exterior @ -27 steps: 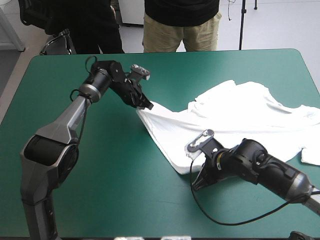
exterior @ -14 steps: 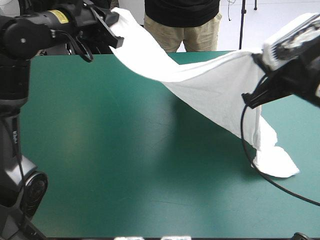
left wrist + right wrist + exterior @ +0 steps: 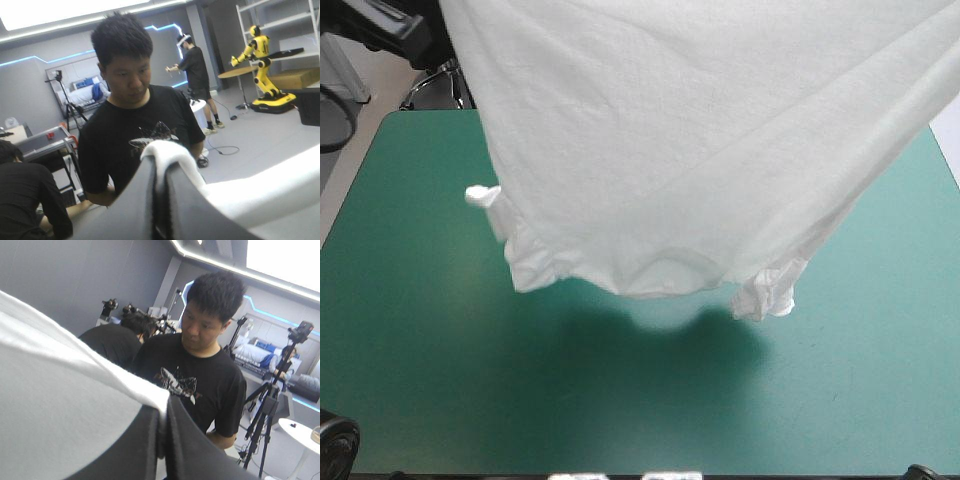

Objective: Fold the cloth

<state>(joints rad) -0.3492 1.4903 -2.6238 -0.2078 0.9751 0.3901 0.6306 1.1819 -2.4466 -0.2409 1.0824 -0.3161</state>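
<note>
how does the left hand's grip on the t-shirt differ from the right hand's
At the left hand, the T-shirt humps in a thick fold over its tip; at the right hand only a thin edge shows. Beside the right hand the cloth spreads as a broad sheet; beside the left hand, a narrower band. Both are shut on the T-shirt, holding it above the table.
</note>
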